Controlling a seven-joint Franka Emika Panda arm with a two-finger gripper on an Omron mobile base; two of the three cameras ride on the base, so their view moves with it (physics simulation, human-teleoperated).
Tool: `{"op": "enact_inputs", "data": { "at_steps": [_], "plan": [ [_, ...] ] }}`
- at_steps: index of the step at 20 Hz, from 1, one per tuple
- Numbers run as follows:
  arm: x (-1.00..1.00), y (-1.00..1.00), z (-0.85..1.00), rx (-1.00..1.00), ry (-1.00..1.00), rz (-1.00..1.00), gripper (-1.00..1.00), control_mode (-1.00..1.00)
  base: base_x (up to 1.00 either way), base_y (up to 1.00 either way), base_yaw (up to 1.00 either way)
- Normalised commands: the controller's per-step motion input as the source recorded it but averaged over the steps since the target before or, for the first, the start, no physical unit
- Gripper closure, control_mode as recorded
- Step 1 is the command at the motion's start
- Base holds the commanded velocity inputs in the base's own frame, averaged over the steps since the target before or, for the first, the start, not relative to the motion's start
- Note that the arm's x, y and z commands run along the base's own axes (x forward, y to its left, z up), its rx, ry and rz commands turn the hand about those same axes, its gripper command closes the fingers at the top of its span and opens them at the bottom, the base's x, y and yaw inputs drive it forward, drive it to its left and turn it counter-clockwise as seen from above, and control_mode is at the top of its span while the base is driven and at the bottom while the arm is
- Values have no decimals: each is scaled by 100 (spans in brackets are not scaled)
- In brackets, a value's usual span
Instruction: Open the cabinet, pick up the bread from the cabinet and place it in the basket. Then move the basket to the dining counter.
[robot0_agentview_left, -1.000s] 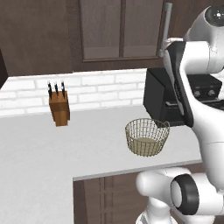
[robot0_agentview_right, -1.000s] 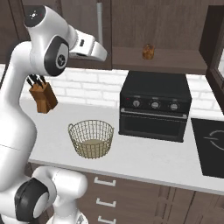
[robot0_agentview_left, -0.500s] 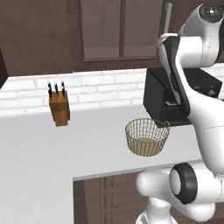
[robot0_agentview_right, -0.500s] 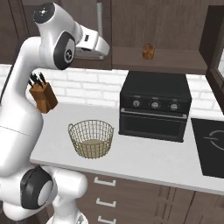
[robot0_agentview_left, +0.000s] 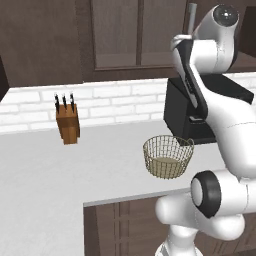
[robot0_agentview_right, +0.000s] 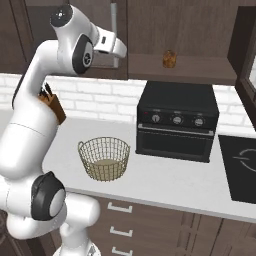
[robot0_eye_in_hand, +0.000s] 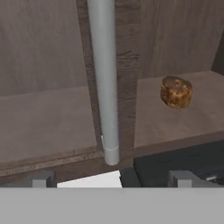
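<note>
The dark wood cabinet (robot0_agentview_left: 116, 35) hangs above the counter, and its long silver handle (robot0_eye_in_hand: 105, 78) rises just ahead of my gripper (robot0_eye_in_hand: 111, 178). The gripper is open, its fingertips (robot0_eye_in_hand: 41, 178) wide apart and the handle's lower end just above the gap. The bread (robot0_eye_in_hand: 176, 92), a lumpy golden-brown roll, lies on the cabinet shelf to the right of the handle. It also shows as the bread (robot0_agentview_right: 169, 58) on the shelf above the oven. The tan wire basket (robot0_agentview_right: 104, 158), seen too as the basket (robot0_agentview_left: 167, 156), stands on the white counter below. My gripper (robot0_agentview_right: 121, 51) is held high beside the handle (robot0_agentview_right: 114, 20).
A black countertop oven (robot0_agentview_right: 177, 122) sits right of the basket. A wooden knife block (robot0_agentview_left: 67, 122) stands against the brick backsplash at left. A dark cooktop (robot0_agentview_right: 245, 165) lies at the far right. A cabinet door (robot0_agentview_right: 247, 60) stands out at the right edge.
The arm's elbow and shoulder have swung over, and the hand has edged a little closer to the cabinet handle. The basket and bread have not moved.
</note>
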Motion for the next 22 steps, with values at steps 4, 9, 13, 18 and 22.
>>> {"op": "enact_inputs", "data": {
  "at_steps": [4, 9, 13, 18, 22],
  "plan": [
    [50, 0, 0, 0, -5, 0, -100, -100, 0, 0, 0],
    [35, -8, 0, 0, -14, 0, -100, -100, 0, 0, 0],
    [48, -20, 0, 0, -5, 2, -100, -100, 0, 0, 0],
    [41, -10, 0, 0, -2, 1, -100, -100, 0, 0, 0],
    [16, 0, 0, 0, 0, 1, 100, -100, 0, 0, 0]
  ]
}}
